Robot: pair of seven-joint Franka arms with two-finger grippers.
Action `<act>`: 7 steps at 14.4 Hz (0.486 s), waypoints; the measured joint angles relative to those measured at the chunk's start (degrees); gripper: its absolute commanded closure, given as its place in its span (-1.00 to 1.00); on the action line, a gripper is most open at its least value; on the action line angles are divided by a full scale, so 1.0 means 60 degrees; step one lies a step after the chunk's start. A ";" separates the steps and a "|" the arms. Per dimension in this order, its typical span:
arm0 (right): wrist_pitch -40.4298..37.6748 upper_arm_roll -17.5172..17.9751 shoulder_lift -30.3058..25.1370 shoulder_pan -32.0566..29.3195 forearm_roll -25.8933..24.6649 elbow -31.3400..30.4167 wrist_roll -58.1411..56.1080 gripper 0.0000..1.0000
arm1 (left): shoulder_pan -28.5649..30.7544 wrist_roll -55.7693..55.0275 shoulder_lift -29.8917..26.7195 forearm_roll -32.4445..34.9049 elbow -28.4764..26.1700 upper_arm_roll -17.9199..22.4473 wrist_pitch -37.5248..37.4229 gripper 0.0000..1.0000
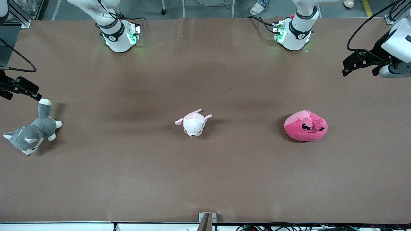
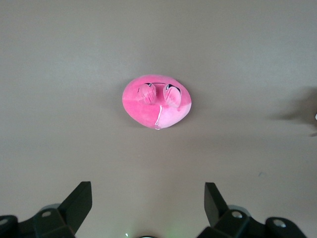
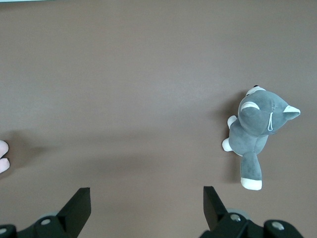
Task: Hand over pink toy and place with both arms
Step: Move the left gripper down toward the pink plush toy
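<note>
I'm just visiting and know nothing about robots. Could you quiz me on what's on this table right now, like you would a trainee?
1. True or false: the left pincer is holding the pink toy.
2. Which plush lies between the other two? A) grey-and-white plush dog B) pale pink-and-white plush animal C) pink toy
3. Fill in: the right pincer is open above the bare brown ____.

Key: 1 false; 2 B; 3 table.
</note>
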 measured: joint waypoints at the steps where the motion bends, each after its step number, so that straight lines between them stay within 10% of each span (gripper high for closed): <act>1: 0.0000 0.0000 0.0000 0.0000 0.0000 0.0000 0.0000 -1.00 | 0.0001 0.0000 0.0000 0.0000 0.0001 0.0000 0.0000 -1.00; 7: 0.0000 0.0000 0.0000 0.0000 0.0000 -0.0008 0.0000 -1.00 | 0.0020 0.0017 0.0319 0.0001 0.0106 0.0064 0.0015 -1.00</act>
